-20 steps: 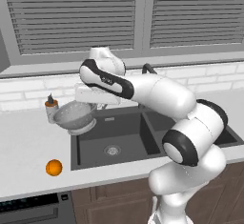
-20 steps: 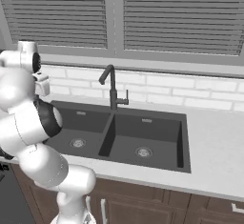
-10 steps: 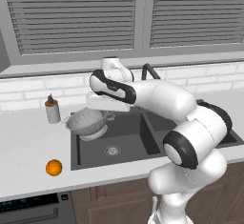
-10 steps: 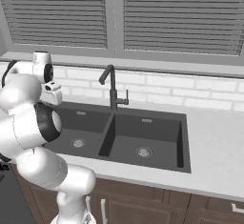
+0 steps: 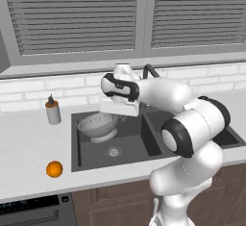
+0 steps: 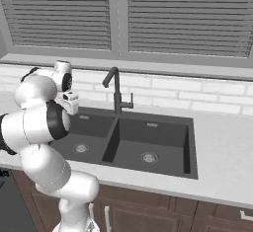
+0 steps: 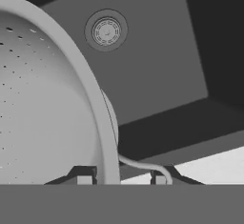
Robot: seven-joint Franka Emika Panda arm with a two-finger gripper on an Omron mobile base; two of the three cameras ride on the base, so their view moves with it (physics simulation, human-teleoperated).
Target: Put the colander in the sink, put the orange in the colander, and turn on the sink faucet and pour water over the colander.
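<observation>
The orange (image 5: 54, 169) sat on the counter (image 5: 24, 153) at eight o'clock from the sink (image 5: 91, 155), only a narrow gap from it. The soap bottle (image 5: 53, 112) stood near the sink's ten o'clock corner. Above the left basin hung the colander (image 5: 99, 125), the gripper (image 7: 121, 178) clamped on its rim. The sink faucet (image 6: 115, 90) rose behind the divider.
</observation>
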